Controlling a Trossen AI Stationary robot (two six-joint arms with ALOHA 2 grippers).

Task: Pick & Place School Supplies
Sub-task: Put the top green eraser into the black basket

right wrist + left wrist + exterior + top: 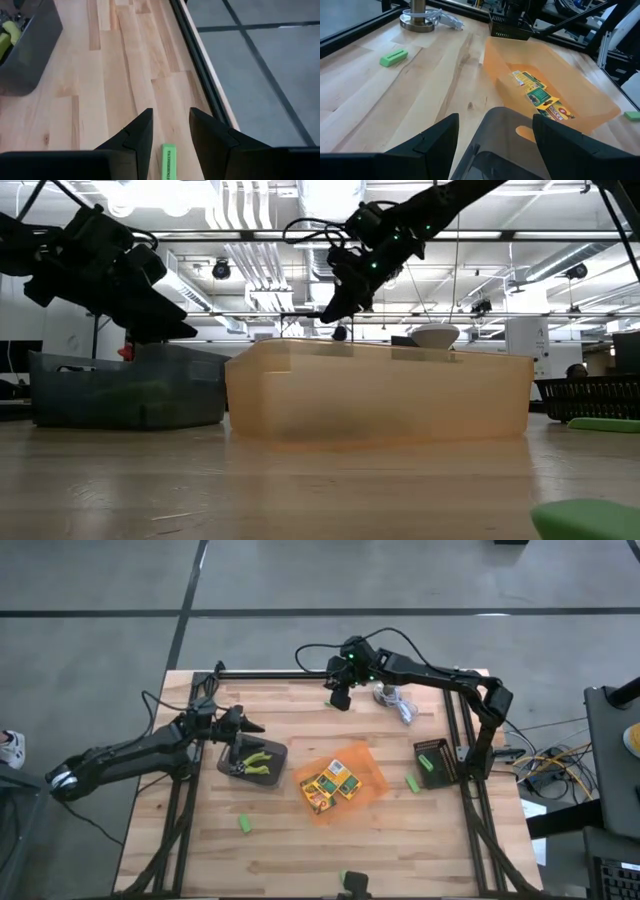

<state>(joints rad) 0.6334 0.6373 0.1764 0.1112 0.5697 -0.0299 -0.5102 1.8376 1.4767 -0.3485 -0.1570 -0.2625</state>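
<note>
Several crayon boxes (331, 783) lie in the orange tray (372, 780); they also show in the left wrist view (540, 95). Yellow-green pliers (258, 762) lie in a grey bin (228, 762). My left gripper (258, 728) is open and empty above that bin's far rim (500, 125). My right gripper (340, 700) is open near the table's far edge, raised off the table in the low view (328, 315). A green piece (168, 161) lies on the wood below, in the gap between its fingers, touching neither. More green pieces (244, 825) (412, 783) lie on the table.
A white lamp (385, 695) with its cable stands at the far edge beside my right gripper. A black basket (436, 762) with a green piece in it stands at the right. Another green piece (347, 877) lies at the near edge. A green piece lies at the near left.
</note>
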